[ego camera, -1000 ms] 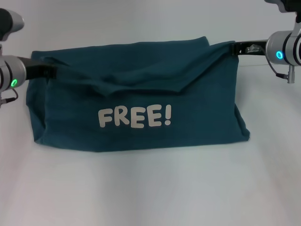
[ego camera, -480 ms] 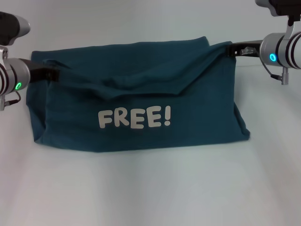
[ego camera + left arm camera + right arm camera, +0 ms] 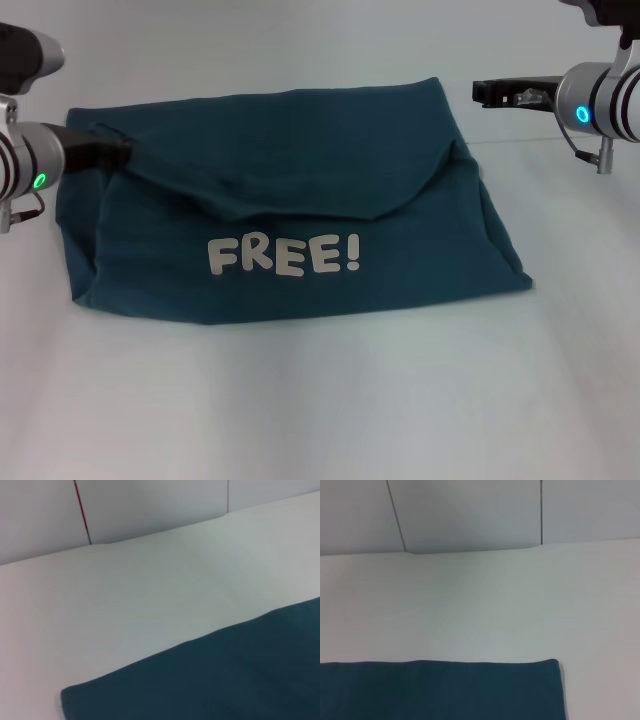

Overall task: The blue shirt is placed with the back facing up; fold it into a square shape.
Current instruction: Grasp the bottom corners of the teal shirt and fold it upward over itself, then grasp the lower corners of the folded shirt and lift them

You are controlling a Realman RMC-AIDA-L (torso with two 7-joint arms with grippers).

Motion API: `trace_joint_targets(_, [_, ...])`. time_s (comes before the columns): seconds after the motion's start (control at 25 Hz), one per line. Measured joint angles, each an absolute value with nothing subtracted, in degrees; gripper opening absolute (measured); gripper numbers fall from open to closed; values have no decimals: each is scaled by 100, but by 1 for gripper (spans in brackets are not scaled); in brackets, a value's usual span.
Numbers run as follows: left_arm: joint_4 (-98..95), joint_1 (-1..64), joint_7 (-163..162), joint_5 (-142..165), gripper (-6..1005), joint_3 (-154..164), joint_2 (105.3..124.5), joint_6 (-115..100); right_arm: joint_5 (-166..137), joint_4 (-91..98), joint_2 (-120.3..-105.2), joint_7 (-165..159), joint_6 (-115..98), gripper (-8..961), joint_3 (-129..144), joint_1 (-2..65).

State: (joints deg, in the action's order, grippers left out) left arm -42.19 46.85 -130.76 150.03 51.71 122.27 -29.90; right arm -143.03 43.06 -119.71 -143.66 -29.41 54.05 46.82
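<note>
We find the blue shirt (image 3: 290,215) lying folded on the white table (image 3: 320,400), a wide rectangle near the middle, its white "FREE!" lettering (image 3: 285,255) facing up along the near half. A flap of fabric lies folded over the upper part, its curved edge just above the lettering.

Left gripper (image 3: 120,153) sits at the shirt's far left corner, its dark tip touching the fabric; we cannot tell whether the fingers pinch cloth or are parted (fabric hides the tips).

Right gripper (image 3: 482,93) hangs just beyond the shirt's far right corner, apart from the cloth, holding nothing; we cannot tell how the fingers stand.

Both wrist views show teal fabric edge on table.
</note>
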Motion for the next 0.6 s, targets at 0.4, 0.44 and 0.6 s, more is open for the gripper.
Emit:
trace_joint_targets(0.4, [-3801, 4950, -13087, 15003, 461, 5177, 12119, -3173, -14303, 4235, -11967, -14361, -2923, 517, 5405, 4659])
trace_joint_targets(0.44, [-3772, 4962, -13088, 15004, 508, 5178, 12115, -3190, -14303, 4218, -11966, -14361, -2923, 566, 5405, 4658])
trace_joint_targets(0.6, [-3752, 4971, -13090, 15007, 683, 5166, 12110, -3202, -14312, 4177, -11966, -14361, -2915, 784, 5405, 4654])
